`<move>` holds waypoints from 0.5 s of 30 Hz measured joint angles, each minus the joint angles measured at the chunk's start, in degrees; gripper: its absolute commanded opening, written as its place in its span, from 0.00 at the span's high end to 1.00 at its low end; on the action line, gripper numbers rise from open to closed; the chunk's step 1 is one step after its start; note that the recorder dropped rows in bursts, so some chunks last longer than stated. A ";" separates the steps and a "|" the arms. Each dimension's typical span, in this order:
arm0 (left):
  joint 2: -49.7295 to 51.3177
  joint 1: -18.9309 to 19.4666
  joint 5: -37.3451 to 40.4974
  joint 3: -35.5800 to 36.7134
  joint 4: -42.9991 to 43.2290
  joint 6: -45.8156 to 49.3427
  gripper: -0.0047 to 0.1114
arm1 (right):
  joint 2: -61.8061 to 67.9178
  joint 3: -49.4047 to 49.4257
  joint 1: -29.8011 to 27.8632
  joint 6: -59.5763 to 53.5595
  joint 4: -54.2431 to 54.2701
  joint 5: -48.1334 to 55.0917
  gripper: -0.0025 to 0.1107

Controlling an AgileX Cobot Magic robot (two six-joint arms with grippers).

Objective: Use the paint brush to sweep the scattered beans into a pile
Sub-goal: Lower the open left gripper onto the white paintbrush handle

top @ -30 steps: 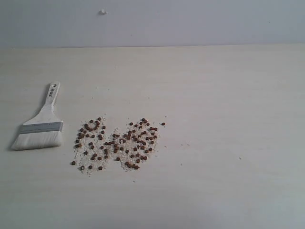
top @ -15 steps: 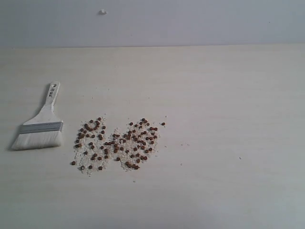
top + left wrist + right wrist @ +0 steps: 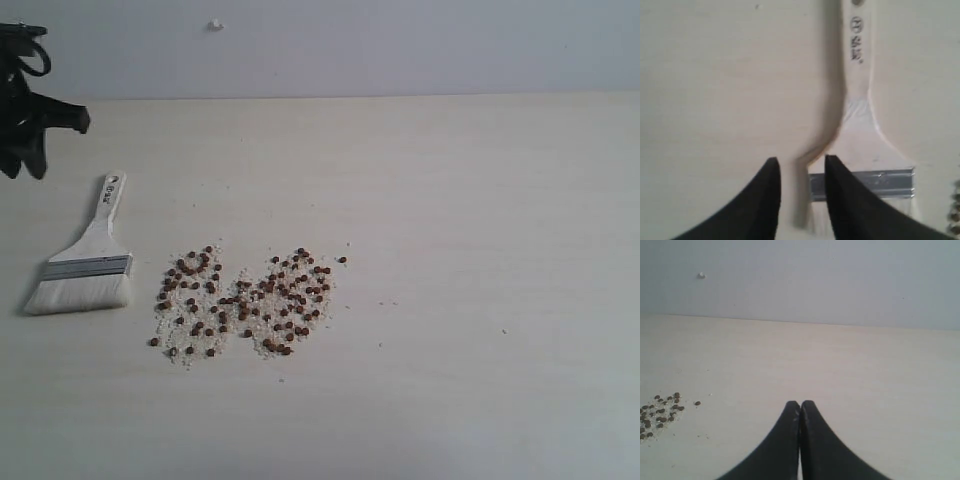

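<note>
The left arm (image 3: 28,105), black and jointed, reaches in at the far left corner of the exterior view, above the pale wood-grain bench (image 3: 460,250) and beyond the handle end of the wide flat paint brush (image 3: 85,268) with its pale wooden handle, silver metal band and white bristles. The left claw (image 3: 801,167) is tipped down toward the bench, its two black fingers (image 3: 765,200) parted with a clear gap between them and nothing gripped. In the left wrist view the finger nearer the brush overlaps the end of the metal band that lies away from the beans, and the brush's shadow shows in the gap. The brush lies flat on the left side of the bench, bristles toward the near edge, the tapered handle with its small dark printed mark pointing to the far side and leaning slightly right. Just beside the bristles, to their right, the tiny round reddish-brown beans (image 3: 245,300) lie scattered among pale whitish crumbs in two loose patches that meet in the middle, with one stray bean at the far right of the spread and a few specks further out. The right claw (image 3: 800,412) does not show in the exterior view; its own camera shows the black fingers pressed tightly together, closed on nothing, held above bare bench, with the edge of the bean scatter off to one side and a plain grey-blue wall (image 3: 840,275) beyond
</note>
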 measured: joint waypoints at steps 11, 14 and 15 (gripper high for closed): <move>8.31 -0.57 0.25 -8.47 -5.68 -0.57 0.48 | 0.00 0.00 0.00 0.00 0.00 0.00 0.98; 10.64 -0.69 1.06 -10.69 -5.68 -0.76 0.48 | 0.00 0.00 0.00 0.00 0.00 0.00 0.98; 11.44 -0.69 1.67 -11.53 -5.68 -0.80 0.48 | 0.00 0.00 0.00 0.00 0.00 0.00 0.98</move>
